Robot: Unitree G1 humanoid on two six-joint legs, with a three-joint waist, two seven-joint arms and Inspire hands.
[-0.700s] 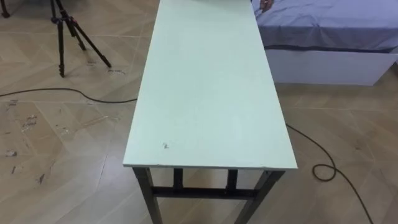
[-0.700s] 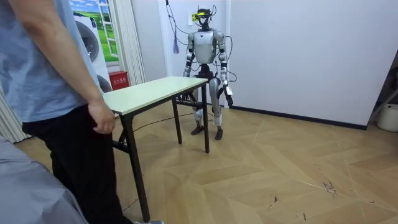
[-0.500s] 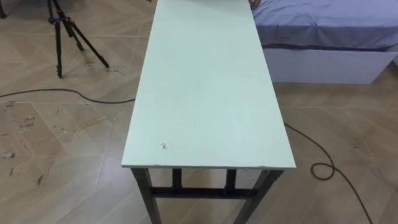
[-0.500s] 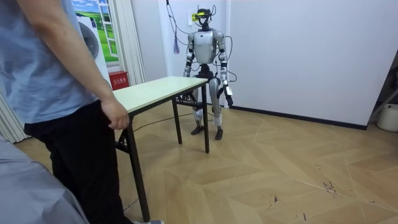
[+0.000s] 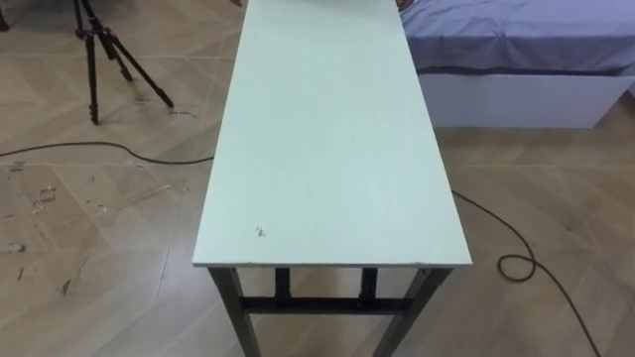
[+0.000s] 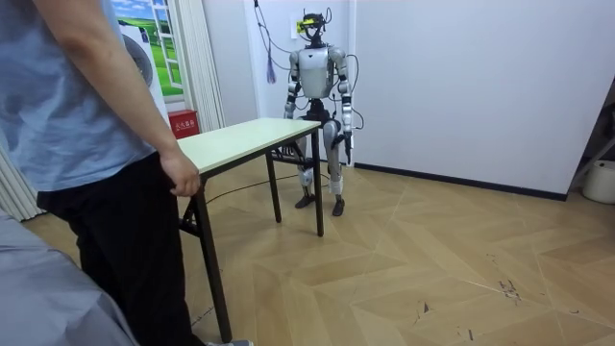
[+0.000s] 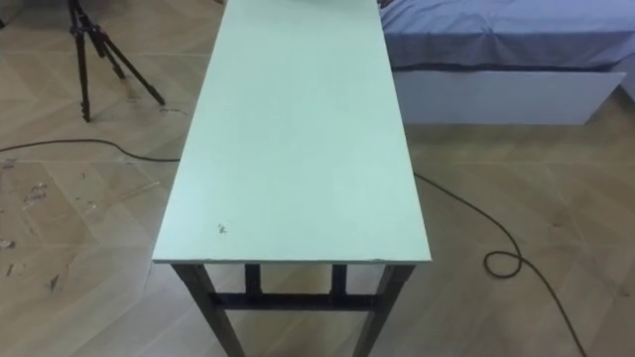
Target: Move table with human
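A long pale green table (image 5: 327, 149) on a black frame stretches away from me, its near short edge low in my view; it also fills the middle of the right eye view as the table (image 7: 293, 149). In the room view I stand upright behind the far end of the table (image 6: 245, 139). My left hand (image 6: 348, 146) hangs by my thigh, off the table. My right arm drops behind the tabletop. At the room view's left a person in a blue shirt stands at the opposite end, one hand (image 6: 181, 178) at that corner.
A black tripod (image 5: 99, 50) stands on the wood floor to the left of the table. A bed (image 5: 516, 59) with a purple sheet lies at the far right. A dark cable (image 5: 516, 263) loops on the floor to the right.
The person's hand has come forward from their hip to the table's corner. My left hand has swung slightly in toward my leg. The eye view has shifted a little.
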